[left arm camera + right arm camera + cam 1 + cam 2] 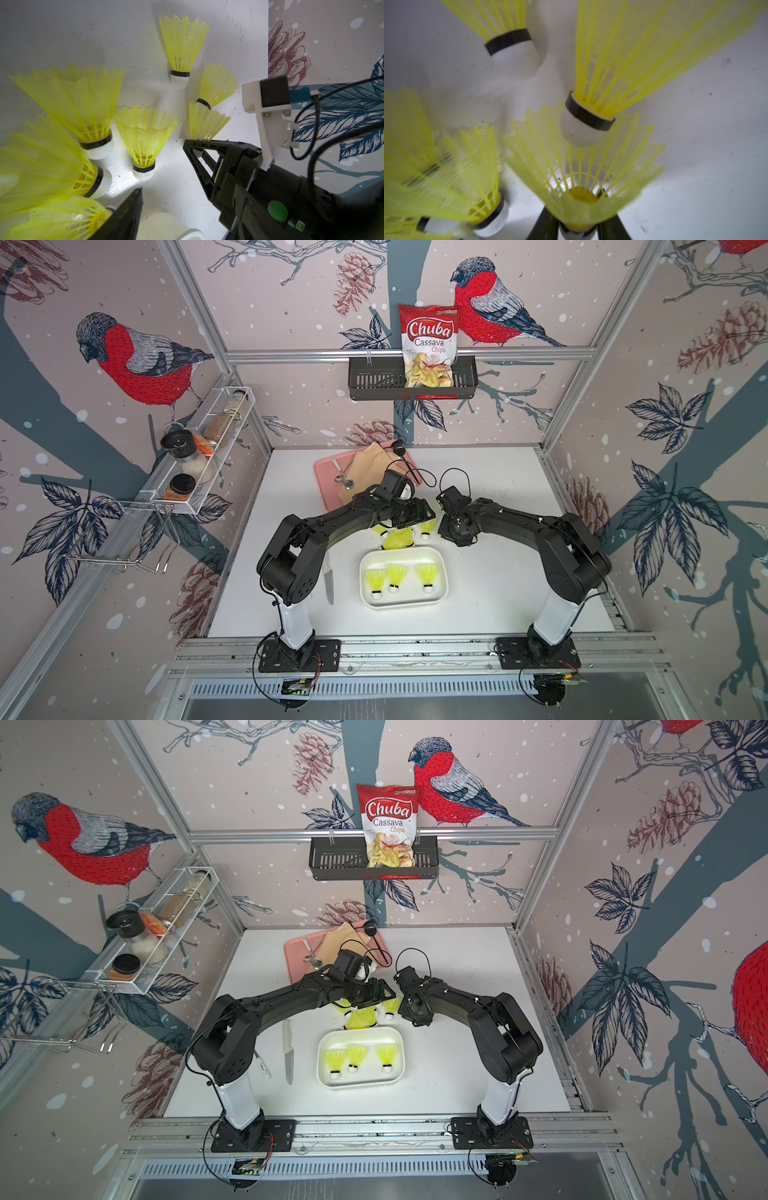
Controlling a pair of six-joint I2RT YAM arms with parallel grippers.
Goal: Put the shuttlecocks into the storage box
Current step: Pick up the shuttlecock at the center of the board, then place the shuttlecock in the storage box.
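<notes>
White plastic, smooth-walled, the storage box lies on the table nearest the arm bases. Inside it are three shuttlecocks, side by side. Their long axes run near to far, white tips toward the bases and skirts flaring toward the box's far wall.

Just beyond that far wall lie the loose shuttlecocks, bunched together, some skirts overlapping. In the left wrist view most point their tips roughly one way.

The right gripper, beyond the box's far right corner, is clamped on the tip of one shuttlecock. Its skirt opens back toward the wrist, and its long axis seems in line with the fingers.

The left gripper hovers over the cluster. One finger shows more clearly than the other, and its jaws stand part open.

These look very light. The meshed skirt is probably springy and easily crushed, the tip firm. The tip or black band is the better place to take hold.

Farther from the box lies a pink tray.
</notes>
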